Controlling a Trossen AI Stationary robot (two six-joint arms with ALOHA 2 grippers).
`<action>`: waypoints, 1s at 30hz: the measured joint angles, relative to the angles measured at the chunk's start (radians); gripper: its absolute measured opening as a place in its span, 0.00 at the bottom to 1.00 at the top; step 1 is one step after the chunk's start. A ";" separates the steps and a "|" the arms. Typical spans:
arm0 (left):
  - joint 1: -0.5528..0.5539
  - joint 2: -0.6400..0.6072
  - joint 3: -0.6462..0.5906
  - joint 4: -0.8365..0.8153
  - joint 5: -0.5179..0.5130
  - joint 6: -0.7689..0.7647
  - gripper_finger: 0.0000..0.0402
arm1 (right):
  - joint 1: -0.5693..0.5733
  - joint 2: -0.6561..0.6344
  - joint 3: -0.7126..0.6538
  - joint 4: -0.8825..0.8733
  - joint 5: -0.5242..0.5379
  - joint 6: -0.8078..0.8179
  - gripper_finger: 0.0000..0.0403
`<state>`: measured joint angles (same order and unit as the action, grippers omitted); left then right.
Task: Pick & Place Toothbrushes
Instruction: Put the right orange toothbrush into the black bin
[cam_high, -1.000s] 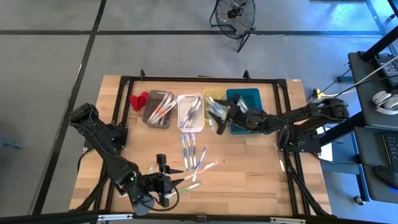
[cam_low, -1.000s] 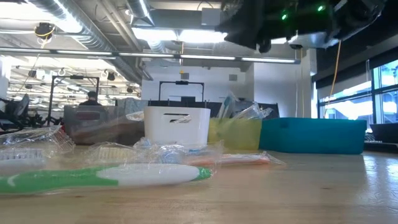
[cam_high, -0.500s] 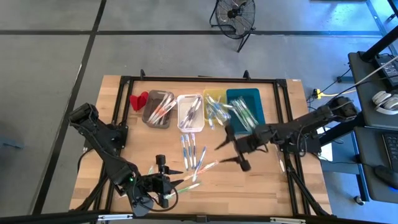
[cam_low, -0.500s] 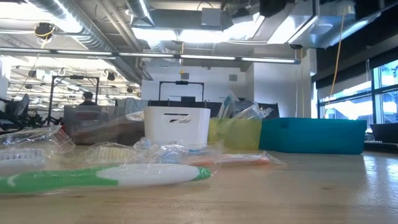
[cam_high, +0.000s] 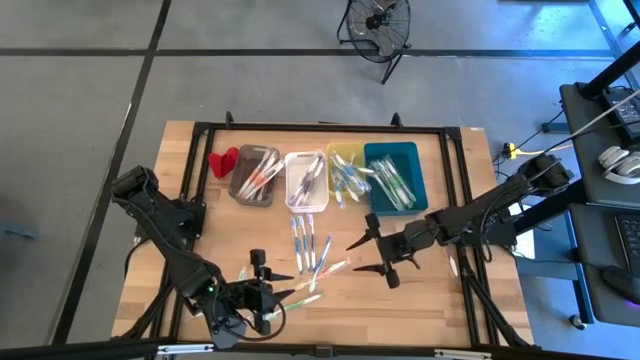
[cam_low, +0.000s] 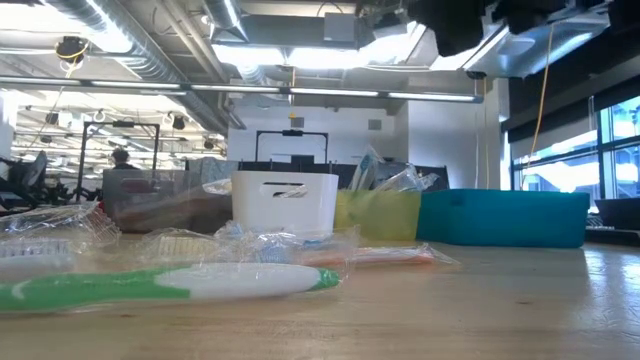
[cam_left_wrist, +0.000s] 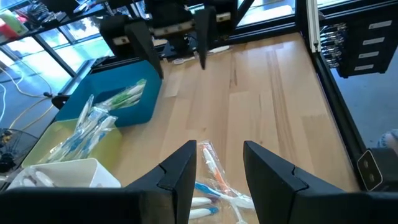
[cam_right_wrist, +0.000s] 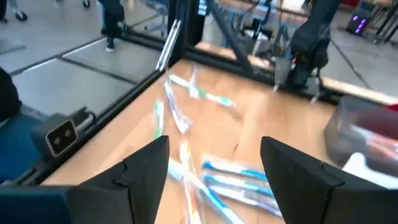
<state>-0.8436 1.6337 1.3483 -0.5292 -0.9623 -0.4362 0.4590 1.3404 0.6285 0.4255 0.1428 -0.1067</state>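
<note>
Just ahead of the right gripper, loose toothbrushes lie on the table, more of them filling the bins beyond it. No writing can be read on any wrapper or bin. The right gripper's fingers stand wide apart, holding nothing, above the wood. The left gripper waits near the table's front edge, fingers parted and empty, with brushes just beside it.
</note>
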 joint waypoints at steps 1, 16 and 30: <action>0.000 0.000 0.000 -0.002 0.000 0.000 0.32 | 0.002 0.010 0.000 0.000 0.000 0.002 0.64; -0.015 0.000 0.000 -0.087 0.007 -0.104 0.32 | 0.005 0.236 0.286 -0.365 0.007 -0.005 0.60; -0.019 0.000 0.000 -0.088 0.047 -0.104 0.32 | -0.039 0.429 0.457 -0.747 0.017 0.171 0.60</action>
<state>-0.8631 1.6337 1.3483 -0.6170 -0.9150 -0.5400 0.4195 1.7692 1.0851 -0.3211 0.1599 0.0646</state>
